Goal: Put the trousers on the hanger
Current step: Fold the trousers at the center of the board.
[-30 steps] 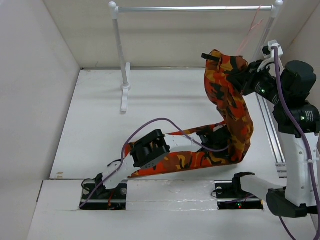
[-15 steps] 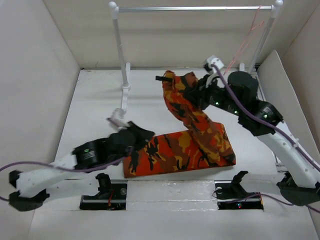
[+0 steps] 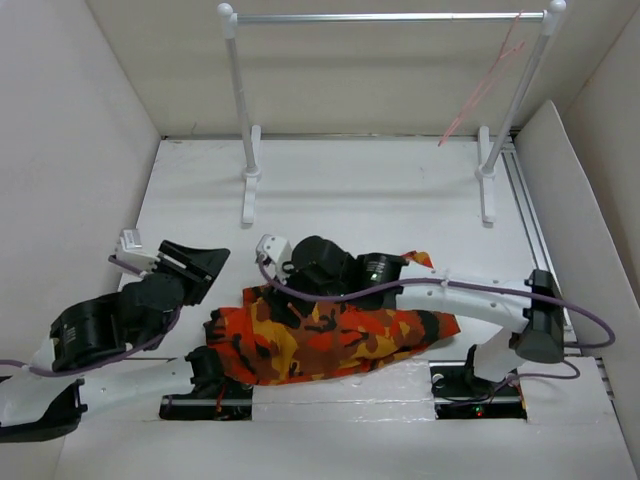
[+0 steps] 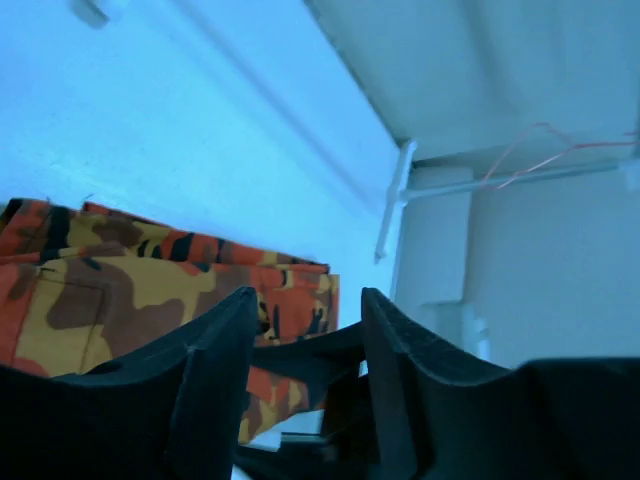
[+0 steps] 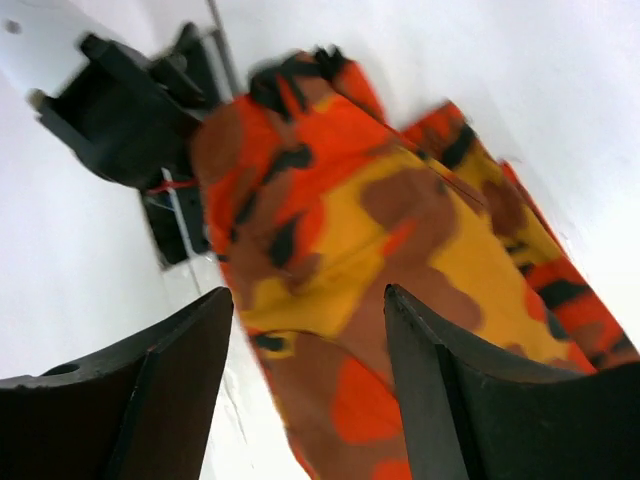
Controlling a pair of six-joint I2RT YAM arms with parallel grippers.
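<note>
A silver bar on white posts (image 3: 385,17) is set across the far end of the white table (image 3: 350,190), with the hanger (image 3: 482,88), a thin pale-pink wire triangle, hung at its right end. The trousers (image 3: 330,342), soft cloth in orange, red, yellow, brown and black camouflage, are laid folded at the near edge, partly covered by the right arm (image 3: 470,295). The right gripper (image 5: 305,300) is held above them, jaws spread and empty; the left gripper (image 4: 305,300), at their left, is parted on nothing.

You have a silver bar (image 3: 390,17) resting across two white posts (image 3: 238,90) at the far end of the white table (image 3: 350,200), with a white panel (image 3: 565,200) standing along its right side.
</note>
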